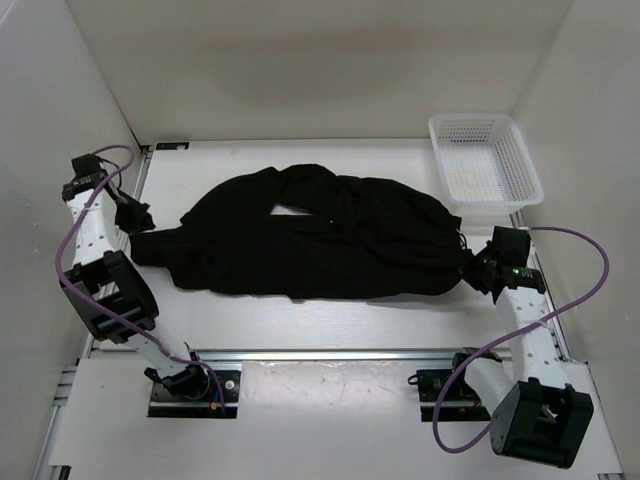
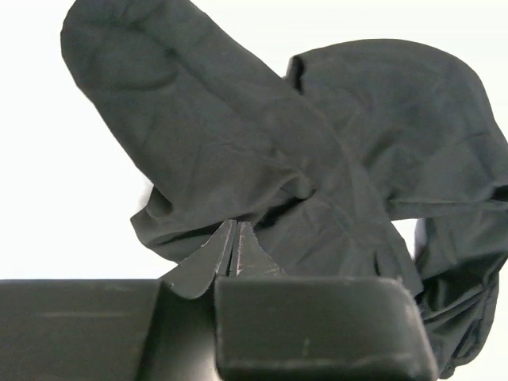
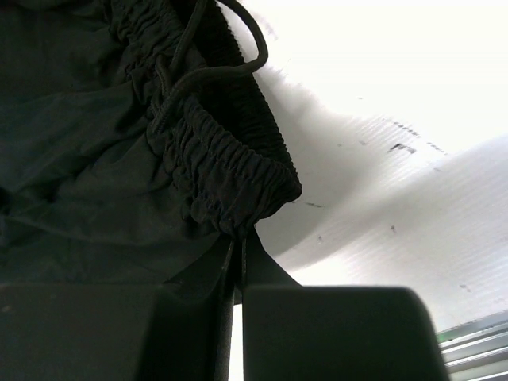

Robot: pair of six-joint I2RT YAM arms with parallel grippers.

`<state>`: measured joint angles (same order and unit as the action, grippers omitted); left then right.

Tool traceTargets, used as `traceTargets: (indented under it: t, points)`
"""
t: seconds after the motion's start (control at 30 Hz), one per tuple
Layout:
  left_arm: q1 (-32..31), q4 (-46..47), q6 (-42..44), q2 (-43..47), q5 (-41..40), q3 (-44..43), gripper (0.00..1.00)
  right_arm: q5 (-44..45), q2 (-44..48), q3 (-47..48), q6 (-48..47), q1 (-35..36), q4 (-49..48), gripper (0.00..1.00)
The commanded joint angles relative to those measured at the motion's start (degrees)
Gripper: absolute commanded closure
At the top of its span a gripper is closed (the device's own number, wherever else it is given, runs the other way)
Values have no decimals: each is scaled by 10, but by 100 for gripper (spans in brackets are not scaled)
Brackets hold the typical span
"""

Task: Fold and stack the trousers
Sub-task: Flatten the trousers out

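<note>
Your trousers (image 1: 320, 235) lie across the middle of the white surface (image 1: 330, 325). They reach from near its left edge to near its right edge. They are plain black and soft, with lots of crumples and bumps. Near the far side of the heap, a small gap shows a bit of the white surface.

Your left pincer (image 1: 133, 215) is near the left edge of the surface. It is closed and hovers empty above one thin end of the trousers. That end lies in a narrow strip toward the pincer. In the left wrist view the two fingertips (image 2: 252, 260) press together above the black cloth. Big puffy folds rise just past them.

Your right pincer (image 1: 478, 265) is near the right edge of the surface. It is closed too, and it grips the trousers at the waistband (image 3: 230, 167). In the right wrist view the waistband is stretchy and bunched into little wrinkles. Its end sits right at the pincer's tips. A black cord (image 3: 246, 36) loops out from the waistband over the white surface.

A white basket (image 1: 485, 160) with little holes sits in the far right corner of the surface, near the right end of the trousers. A purple cable (image 1: 75, 235) runs along each arm.
</note>
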<state>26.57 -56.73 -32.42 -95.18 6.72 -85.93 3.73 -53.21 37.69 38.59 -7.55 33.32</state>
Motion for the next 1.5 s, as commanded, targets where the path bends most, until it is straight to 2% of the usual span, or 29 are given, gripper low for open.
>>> traceTargets:
  t: [0.0,0.03,0.07,0.13,0.17,0.2,0.27,0.43,0.5,0.63,0.77,0.8,0.93,1.0,1.1,1.13,1.17,1.23,1.3,1.33,1.4,1.47]
  points:
    - [4,24,-5,6,8,39,90,-4,9,11,-21,-18,5,100]
    - [4,41,-11,6,27,58,90,-9,9,11,-21,-18,5,100]
    - [4,41,-18,-4,33,63,82,-14,4,11,-21,-24,5,100]
    - [4,41,-32,-25,28,70,61,-29,4,5,-26,-24,-1,100]
    - [16,41,-52,-30,22,82,45,-36,-1,0,-26,-29,-6,100]
    - [24,47,-63,-30,22,91,43,-43,-9,0,-33,-29,-6,100]
    - [46,60,-91,-30,14,111,43,-55,-15,0,-40,-34,-6,100]
    - [46,93,-111,-56,-14,132,42,-80,-33,5,-53,-40,-12,100]
    - [46,109,-111,-69,-22,132,47,-80,-33,11,-53,-40,-12,100]
    - [52,109,-98,-117,-28,91,90,-80,-38,17,-53,-40,-12,100]
    - [52,83,-92,-98,-71,42,90,-80,-38,22,-58,-50,-5,100]
    - [46,73,-87,-86,-109,27,90,-80,-38,22,-58,-56,-5,100]
    - [26,-10,-65,-43,-200,-102,90,-80,-33,22,-69,-76,1,100]
    - [26,-36,-60,-33,-235,-136,90,-80,-33,22,-69,-83,1,100]
    - [26,-45,-60,-13,-243,-165,90,-80,-33,22,-75,-88,1,100]
    - [26,-45,-53,-13,-232,-165,83,-80,-33,22,-75,-88,1,100]
    - [26,-45,-53,-13,-225,-165,64,-80,-33,17,-75,-88,1,100]
    - [26,-53,-53,-19,-214,-165,44,-80,-33,17,-75,-88,1,100]
    - [26,-53,-53,-19,-214,-151,31,-75,-33,12,-75,-88,1,100]
    - [26,-53,-58,-19,-214,-142,21,-75,-33,12,-81,-88,1,100]
    - [26,-42,-58,-11,-214,-108,21,-70,-33,6,-81,-93,1,100]
    - [26,-30,-58,-5,-205,-80,42,-70,-33,6,-87,-93,1,100]
